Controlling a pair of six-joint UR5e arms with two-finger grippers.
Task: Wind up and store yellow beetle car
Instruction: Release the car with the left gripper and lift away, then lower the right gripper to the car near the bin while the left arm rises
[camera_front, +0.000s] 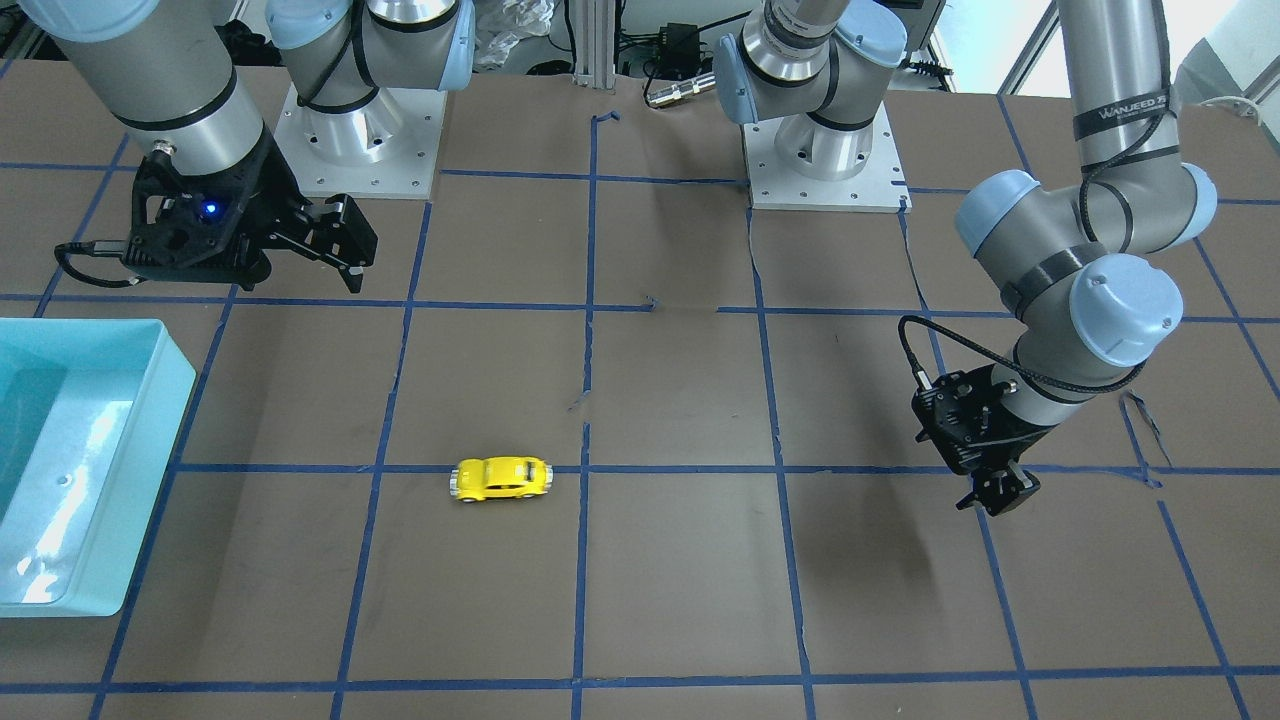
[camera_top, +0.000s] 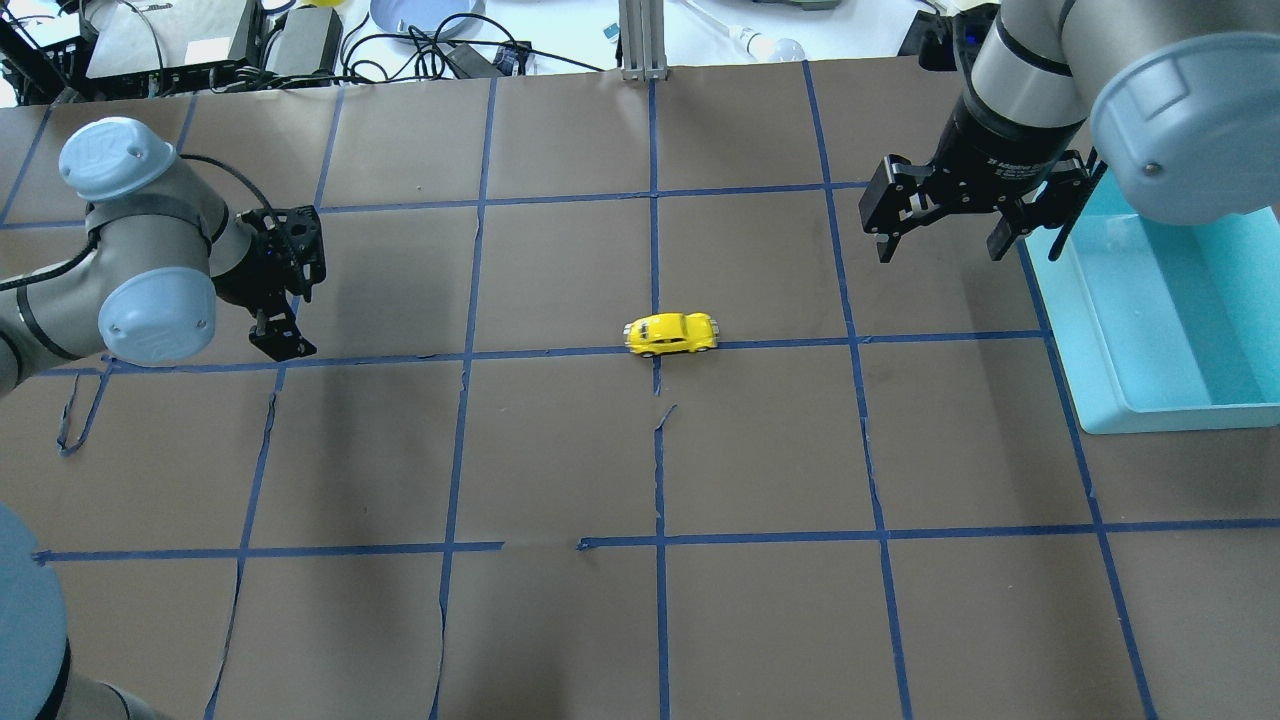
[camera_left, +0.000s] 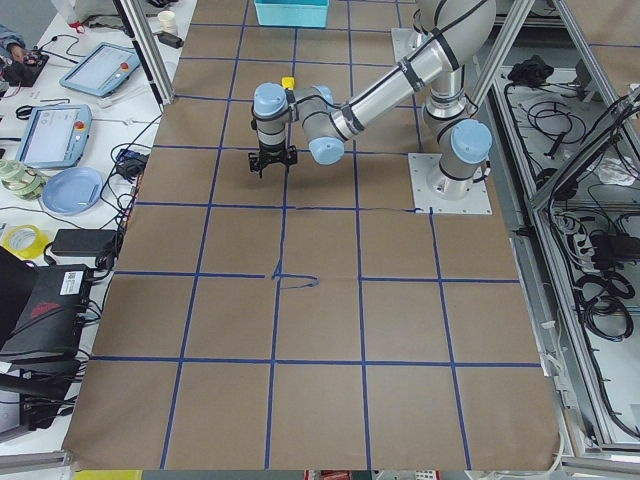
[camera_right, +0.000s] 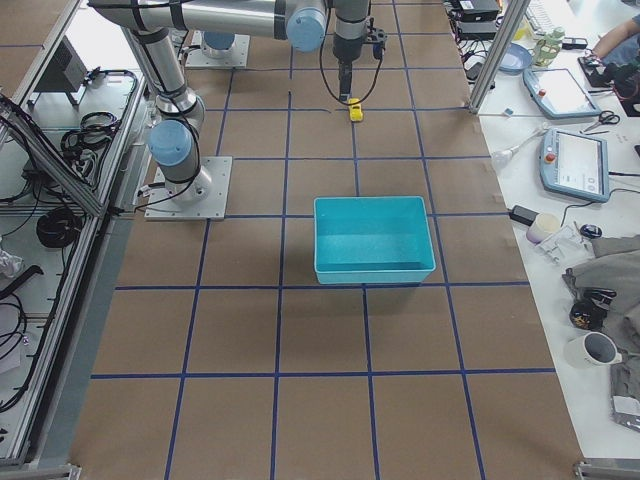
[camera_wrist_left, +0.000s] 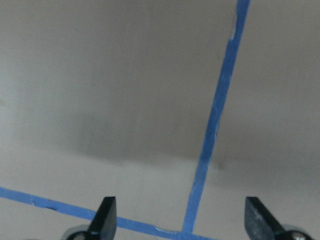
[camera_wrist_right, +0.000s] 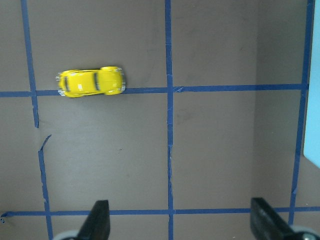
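The yellow beetle car (camera_top: 670, 334) stands on its wheels on a blue tape line near the table's middle. It also shows in the front view (camera_front: 502, 479) and in the right wrist view (camera_wrist_right: 91, 82). My right gripper (camera_top: 940, 238) is open and empty. It hangs above the table to the right of the car, well apart from it, beside the bin; in the front view (camera_front: 352, 248) it is at the upper left. My left gripper (camera_top: 283, 340) is open and empty, low over the table far to the car's left. Its wrist view (camera_wrist_left: 182, 220) shows only paper and tape.
A light blue bin (camera_top: 1150, 410) stands on the table's right half, empty as far as I see, and also shows in the front view (camera_front: 150, 430). Brown paper with blue tape lines covers the table. Cables, tablets and clutter lie beyond its far edge.
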